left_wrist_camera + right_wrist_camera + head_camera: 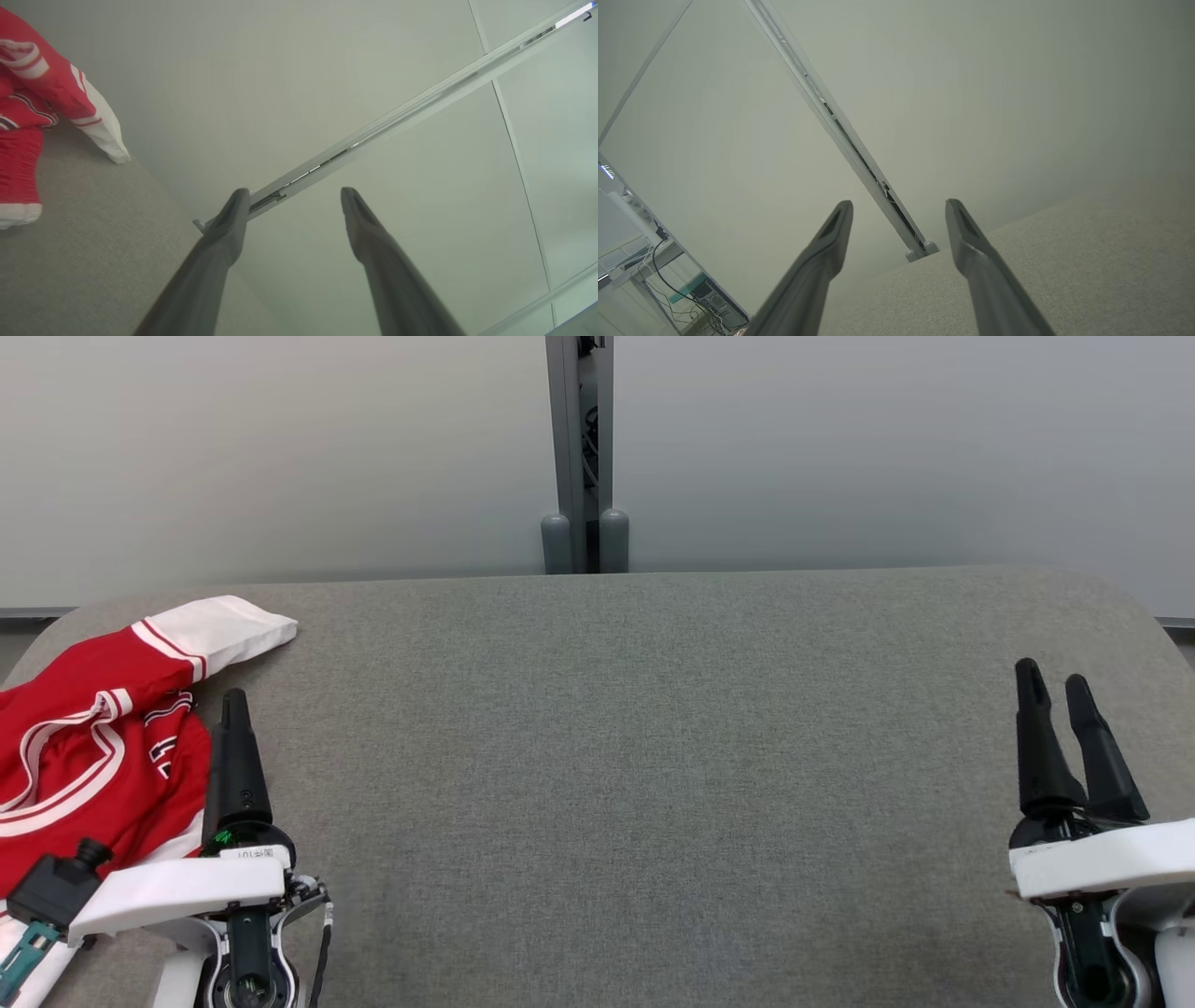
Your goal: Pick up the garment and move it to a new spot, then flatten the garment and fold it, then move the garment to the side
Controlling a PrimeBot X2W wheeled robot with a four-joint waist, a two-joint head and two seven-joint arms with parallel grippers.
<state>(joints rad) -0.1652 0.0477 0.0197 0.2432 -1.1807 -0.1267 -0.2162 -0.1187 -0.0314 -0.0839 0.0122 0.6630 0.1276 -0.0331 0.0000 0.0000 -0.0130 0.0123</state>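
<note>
Left pincer [231, 709] and right pincer [1051, 679] are hovering open and empty over grey tabletop [653, 728]. Red-and-white garment [84, 756] is lying crumpled at its left edge, just beside the left pincer, which is probably staging for pickup.

The garment [93, 747] is soft red-and-white cloth, ribbed at one edge; the surface [607, 756] has a grey woven covering, matt and slightly rough; the left gripper [292, 196] and right gripper [899, 207] look matt dark plastic, perhaps rubbery; the wall panels [840, 448] are smooth, matt.
</note>
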